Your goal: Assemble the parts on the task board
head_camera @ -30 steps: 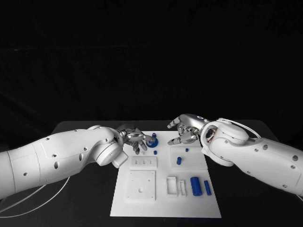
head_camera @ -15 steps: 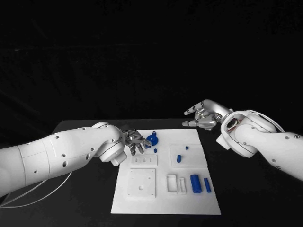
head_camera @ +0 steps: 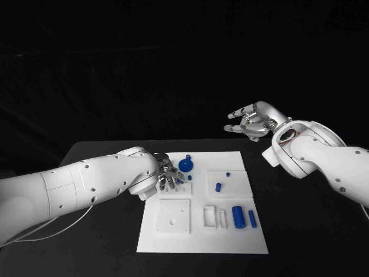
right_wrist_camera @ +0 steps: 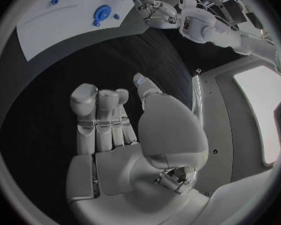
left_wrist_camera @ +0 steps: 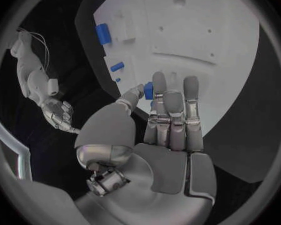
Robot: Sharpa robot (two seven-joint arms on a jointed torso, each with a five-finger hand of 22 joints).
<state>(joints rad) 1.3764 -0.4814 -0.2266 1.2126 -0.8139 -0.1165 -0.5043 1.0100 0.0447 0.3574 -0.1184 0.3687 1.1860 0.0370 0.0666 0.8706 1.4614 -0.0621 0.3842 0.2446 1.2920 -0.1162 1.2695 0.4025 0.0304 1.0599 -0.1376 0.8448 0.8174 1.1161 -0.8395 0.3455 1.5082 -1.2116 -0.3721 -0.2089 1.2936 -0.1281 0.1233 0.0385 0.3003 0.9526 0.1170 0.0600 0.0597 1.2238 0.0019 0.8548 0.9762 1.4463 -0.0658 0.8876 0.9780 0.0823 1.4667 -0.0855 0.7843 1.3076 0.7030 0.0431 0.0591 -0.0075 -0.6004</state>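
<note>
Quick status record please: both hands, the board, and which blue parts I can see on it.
left hand: holding a small blue part between thumb and index finger, at the board's left edge beside the round part
right hand: empty, fingers apart, raised beyond the board's far right corner
task board: white, flat on the black table
round blue part: far end of board
blue cylinder: near right, lying flat

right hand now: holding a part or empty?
Empty and open. The right hand is raised beyond the task board, and the right wrist view shows its fingers extended with a bare palm.
</note>
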